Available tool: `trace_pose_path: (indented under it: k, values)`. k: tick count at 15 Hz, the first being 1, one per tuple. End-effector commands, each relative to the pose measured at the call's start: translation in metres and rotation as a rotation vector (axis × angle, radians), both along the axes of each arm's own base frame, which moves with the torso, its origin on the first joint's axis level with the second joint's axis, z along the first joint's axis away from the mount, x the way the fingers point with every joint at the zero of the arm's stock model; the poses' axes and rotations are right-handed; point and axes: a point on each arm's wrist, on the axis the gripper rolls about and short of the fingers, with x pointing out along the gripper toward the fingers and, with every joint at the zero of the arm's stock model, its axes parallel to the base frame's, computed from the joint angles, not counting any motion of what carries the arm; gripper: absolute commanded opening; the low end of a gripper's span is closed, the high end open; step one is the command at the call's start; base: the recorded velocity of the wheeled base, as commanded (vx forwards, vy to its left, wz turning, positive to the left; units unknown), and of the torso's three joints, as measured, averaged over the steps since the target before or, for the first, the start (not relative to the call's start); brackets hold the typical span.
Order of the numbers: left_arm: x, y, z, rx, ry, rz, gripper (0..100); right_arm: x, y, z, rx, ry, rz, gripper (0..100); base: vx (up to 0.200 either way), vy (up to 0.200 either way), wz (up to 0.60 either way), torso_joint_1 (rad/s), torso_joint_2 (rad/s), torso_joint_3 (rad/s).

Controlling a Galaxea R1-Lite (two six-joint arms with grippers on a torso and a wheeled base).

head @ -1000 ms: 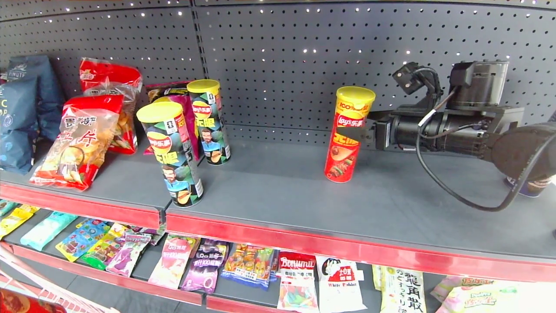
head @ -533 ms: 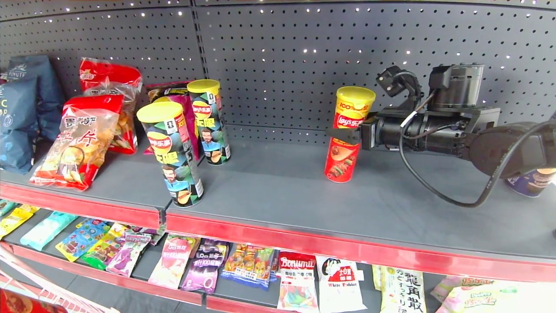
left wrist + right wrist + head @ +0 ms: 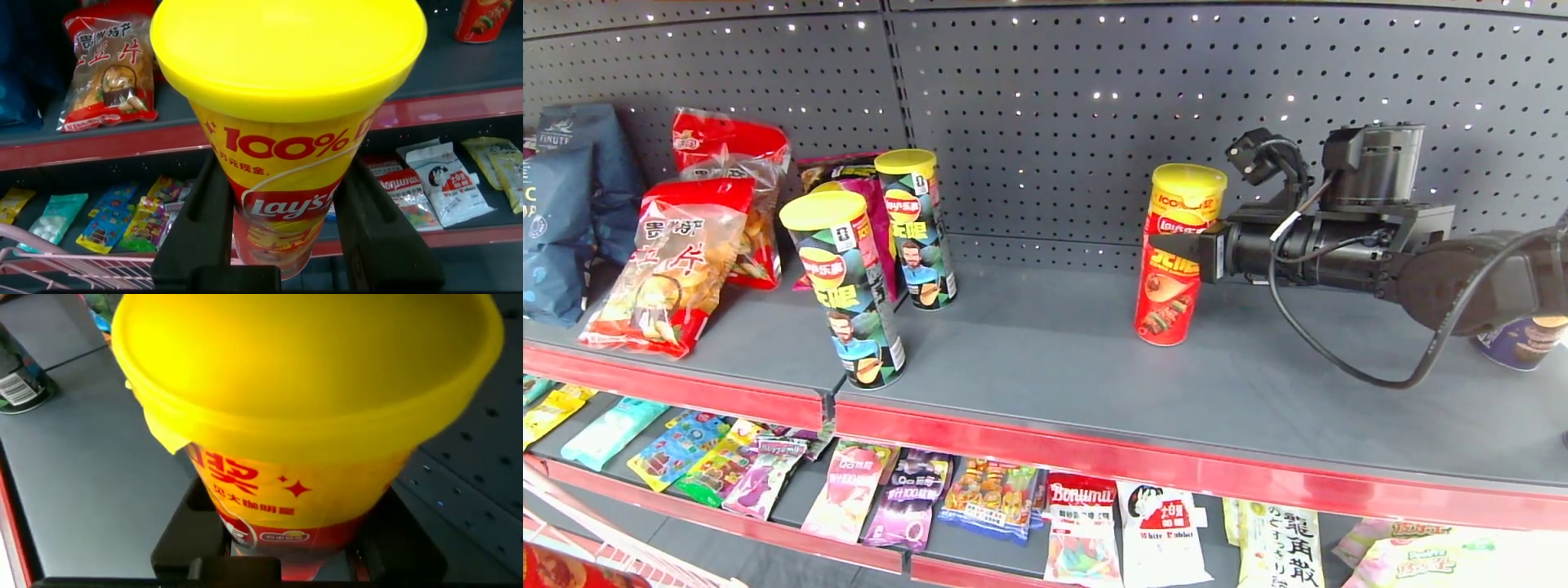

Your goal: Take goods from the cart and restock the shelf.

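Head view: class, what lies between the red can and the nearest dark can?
Bare shelf board separates red can and dark can, shown in the head view.

A can stands on the shelf between the right gripper's jaws, bags and two cans well left of them; another can sits between the left gripper's jaws.

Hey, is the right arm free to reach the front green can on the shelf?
Probably not yet: the right gripper looks shut on the red can and must let go first. Otherwise the shelf path to the green can is open. The left gripper holds a yellow-lidded can.
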Motion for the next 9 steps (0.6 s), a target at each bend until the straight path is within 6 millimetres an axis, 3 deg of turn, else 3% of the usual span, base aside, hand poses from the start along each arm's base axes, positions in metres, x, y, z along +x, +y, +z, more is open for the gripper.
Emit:
trace_pose_path:
  k: [1, 2, 3, 4, 5, 9]
  values:
    - [0.000, 0.000, -0.001, -0.001, 0.003, 0.000, 0, -0.023, -0.007, 0.015, 0.007, -0.031, -0.015, 0, 0.000, 0.000, 0.00, 0.000, 0.00, 0.000]
    - [0.000, 0.000, -0.002, -0.001, 0.004, 0.000, 0, -0.037, -0.008, 0.017, 0.006, -0.029, -0.003, 0, 0.000, 0.000, 0.00, 0.000, 0.00, 0.000]
    - [0.000, 0.000, -0.002, -0.001, 0.004, 0.000, 0, -0.039, -0.008, 0.017, 0.006, -0.029, -0.001, 0, 0.000, 0.000, 0.00, 0.000, 0.00, 0.000]
    - [0.001, 0.000, -0.002, 0.000, 0.009, -0.002, 0, -0.063, -0.012, 0.021, 0.008, -0.031, 0.008, 0, 0.000, 0.000, 0.00, 0.000, 0.00, 0.000]
    - [0.001, 0.000, -0.002, 0.000, 0.009, -0.002, 0, -0.073, -0.014, 0.021, 0.008, -0.030, 0.003, 0, 0.000, 0.000, 0.00, 0.000, 0.00, 0.000]
    - [0.003, 0.000, -0.005, 0.003, 0.021, -0.005, 0, -0.098, -0.019, 0.015, 0.014, -0.005, 0.004, 0, 0.000, 0.000, 0.00, 0.000, 0.00, 0.000]
